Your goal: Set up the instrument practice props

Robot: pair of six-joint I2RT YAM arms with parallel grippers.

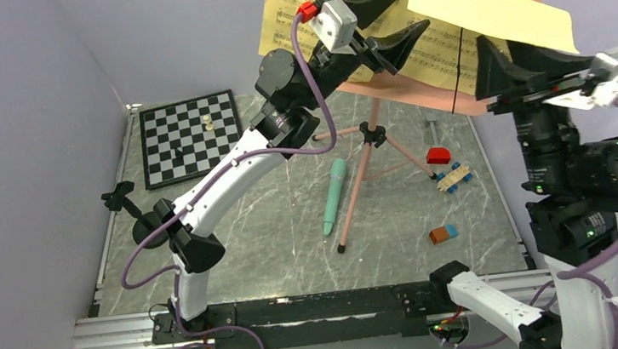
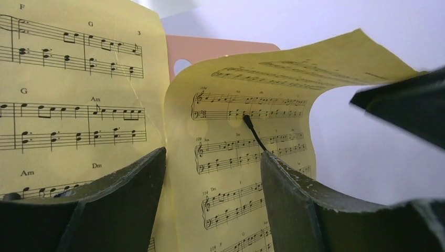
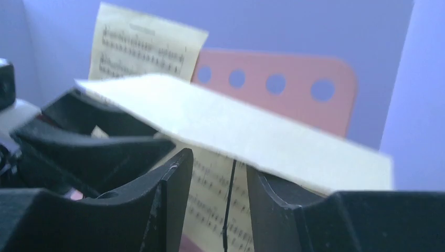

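Chessboard (image 1: 191, 137) back left; toy blocks (image 1: 453, 177) and mint-green tube (image 1: 334, 195) beside stand legs (image 1: 359, 188).

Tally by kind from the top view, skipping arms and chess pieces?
Pink music stand: 1
Yellow sheet-music pages: 2
Mint-green tube: 1
Small black stand: 1
Chessboard: 1
Toy block pieces: 3
Small grey item, unclear: 1
Total: 10
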